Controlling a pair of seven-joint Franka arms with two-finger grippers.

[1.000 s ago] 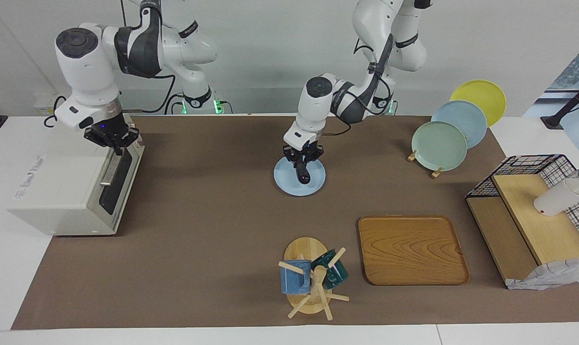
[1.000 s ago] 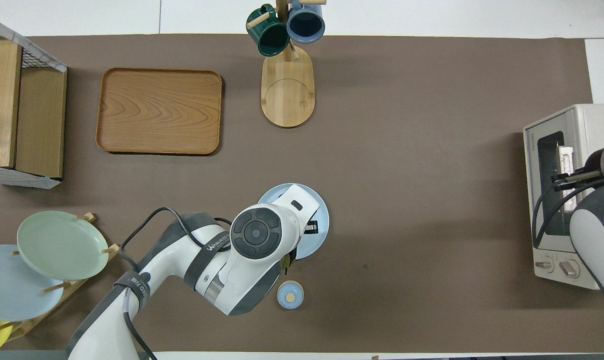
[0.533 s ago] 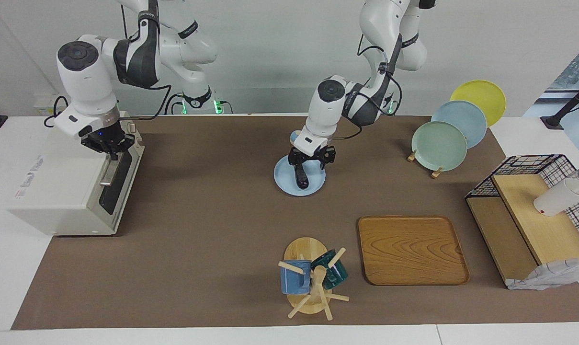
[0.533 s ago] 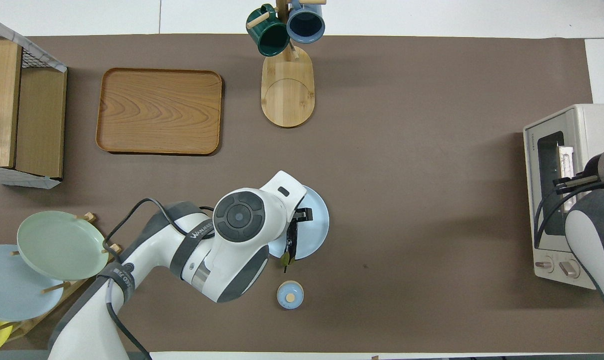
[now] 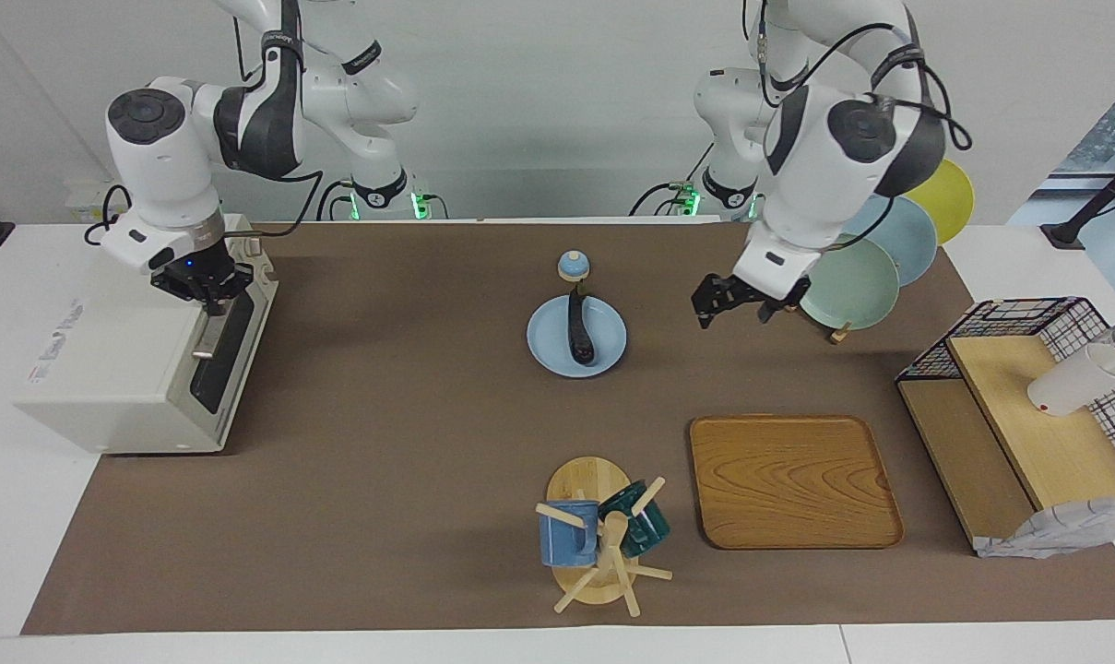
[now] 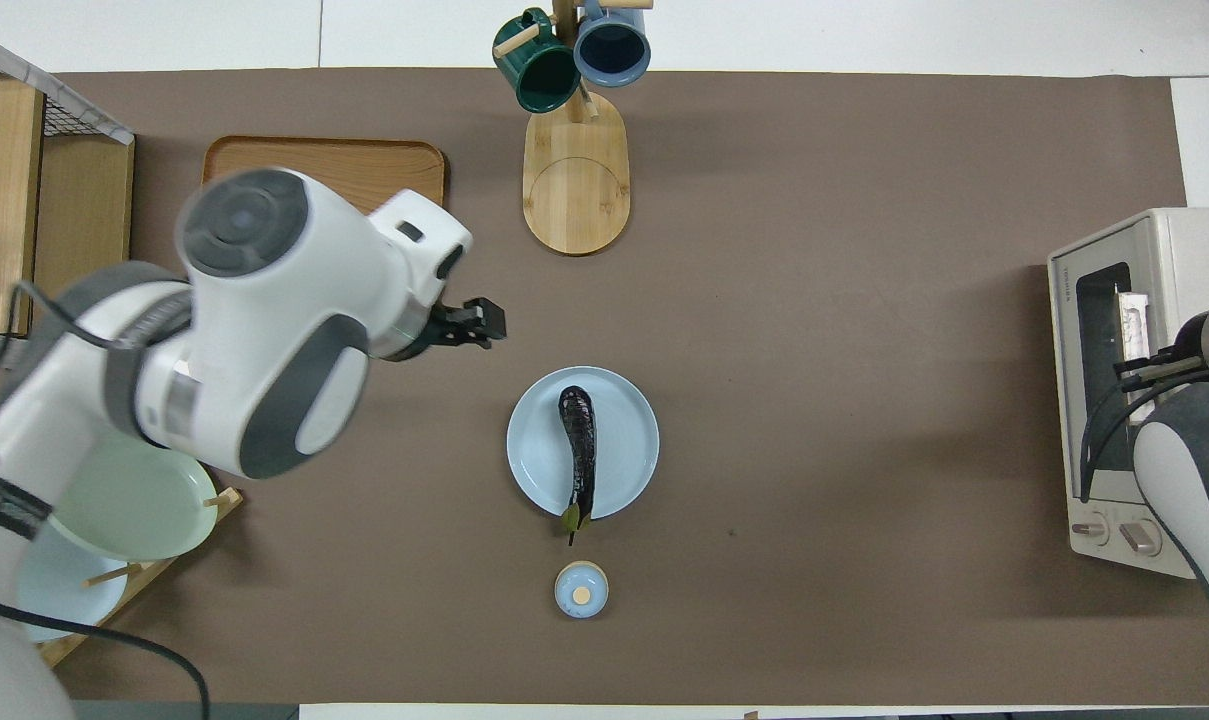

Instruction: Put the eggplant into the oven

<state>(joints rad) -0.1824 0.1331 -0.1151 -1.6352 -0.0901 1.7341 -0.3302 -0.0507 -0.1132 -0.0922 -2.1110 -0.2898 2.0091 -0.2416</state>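
Oven (image 5: 142, 369), a boxy cream-white toaster oven with a dark glass door, sits at the right arm's end of the table with its door shut, and the right gripper (image 5: 214, 297) is clenched at the door's metal bar handle (image 5: 208, 334), so the door-opening step looks to be in hand. Left gripper (image 5: 740, 304), released and empty, hangs over bare mat between the round pale blue plate (image 5: 543, 346) and the plate rack, while the slim glossy dark purple eggplant (image 5: 578, 333) lies on that plate mid-table. Next the door must be pulled down before any pickup; whether the right fingertips actually pinch the bar is hard to make out, and the oven's inside is hidden.
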